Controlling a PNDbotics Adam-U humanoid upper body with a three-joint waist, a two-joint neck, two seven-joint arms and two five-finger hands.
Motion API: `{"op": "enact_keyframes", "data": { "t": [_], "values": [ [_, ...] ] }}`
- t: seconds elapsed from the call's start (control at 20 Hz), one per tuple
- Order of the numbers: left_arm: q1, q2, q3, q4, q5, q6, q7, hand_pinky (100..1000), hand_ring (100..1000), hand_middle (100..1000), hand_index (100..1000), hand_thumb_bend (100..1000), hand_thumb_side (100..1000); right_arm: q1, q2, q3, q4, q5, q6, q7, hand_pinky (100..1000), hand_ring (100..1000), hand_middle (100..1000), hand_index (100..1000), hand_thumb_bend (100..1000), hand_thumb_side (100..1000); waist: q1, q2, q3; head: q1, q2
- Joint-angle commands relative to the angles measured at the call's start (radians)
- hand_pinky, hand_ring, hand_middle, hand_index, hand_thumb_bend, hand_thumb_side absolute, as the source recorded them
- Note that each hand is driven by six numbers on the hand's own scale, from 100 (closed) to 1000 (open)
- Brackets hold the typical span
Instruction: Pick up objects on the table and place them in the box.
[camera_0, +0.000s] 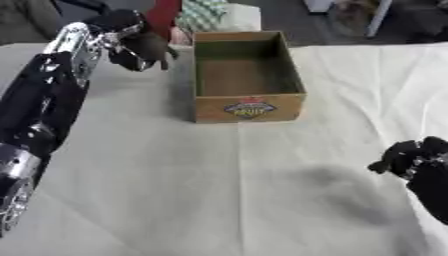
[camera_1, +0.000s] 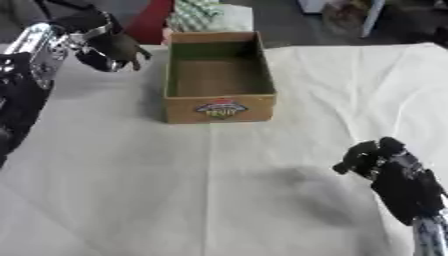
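Observation:
An open cardboard box (camera_0: 248, 107) with a colourful label on its front wall stands at the far middle of the table. Its inside shows only the brown floor. My left hand (camera_0: 140, 46) hangs raised just left of the box's far left corner, palm turned down; it is dark and I cannot make out whether it holds anything. My right hand (camera_1: 366, 155) is raised at the right edge, well in front of the box, fingers curled with nothing in them. I see no loose object on the cloth.
A white wrinkled cloth (camera_0: 219, 190) covers the table. Beyond the far edge stand a red thing (camera_0: 163, 15) and a green checked bundle (camera_0: 206, 11). My left arm (camera_0: 44, 100) stretches along the left side.

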Motion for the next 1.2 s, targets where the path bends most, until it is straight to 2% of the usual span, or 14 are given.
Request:
{"op": "enact_keyframes", "data": {
  "t": [0.05, 0.3, 0.35, 0.4, 0.7, 1.0, 1.2],
  "values": [
    [-0.045, 0.003, -0.020, -0.066, 0.027, -0.022, -0.010, 632, 458, 428, 555, 182, 127, -0.010, -0.011, 0.001, -0.014, 0.000, 0.001, 0.003, 678, 542, 550, 661, 100, 853, 0.001, -0.022, -0.004, 0.001, 0.000],
    [-0.069, -0.063, -0.047, -0.085, 0.026, -0.040, 0.002, 631, 462, 433, 561, 229, 115, -0.008, -0.007, 0.006, -0.014, 0.001, 0.004, 0.008, 678, 542, 550, 661, 100, 855, 0.001, -0.025, -0.017, 0.007, 0.001],
    [-0.073, -0.080, -0.053, -0.085, 0.013, -0.040, 0.009, 630, 466, 437, 565, 293, 193, -0.008, -0.005, 0.008, -0.014, 0.001, 0.004, 0.010, 678, 542, 550, 661, 100, 854, 0.001, -0.025, -0.021, 0.008, 0.001],
    [-0.076, -0.096, -0.059, -0.084, -0.004, -0.043, 0.019, 630, 467, 437, 565, 266, 110, -0.008, -0.003, 0.010, -0.014, 0.001, 0.005, 0.013, 678, 542, 550, 661, 100, 854, 0.000, -0.025, -0.024, 0.011, 0.001],
    [-0.069, -0.179, -0.082, -0.056, -0.128, -0.055, 0.095, 631, 478, 450, 579, 304, 117, -0.009, 0.006, 0.018, -0.013, 0.002, 0.006, 0.021, 678, 542, 551, 661, 100, 858, -0.005, -0.022, -0.044, 0.021, -0.004],
    [-0.039, -0.214, -0.084, 0.008, -0.230, -0.064, 0.142, 632, 492, 465, 593, 344, 138, -0.008, 0.006, 0.020, -0.011, 0.002, 0.006, 0.024, 678, 542, 551, 661, 100, 868, -0.004, -0.015, -0.053, 0.020, -0.007],
    [-0.023, -0.225, -0.078, 0.047, -0.291, -0.049, 0.174, 656, 546, 520, 649, 383, 164, -0.010, 0.006, 0.021, -0.010, 0.004, 0.005, 0.027, 678, 542, 551, 661, 100, 869, -0.005, -0.011, -0.054, 0.018, -0.007]
  ]
}}
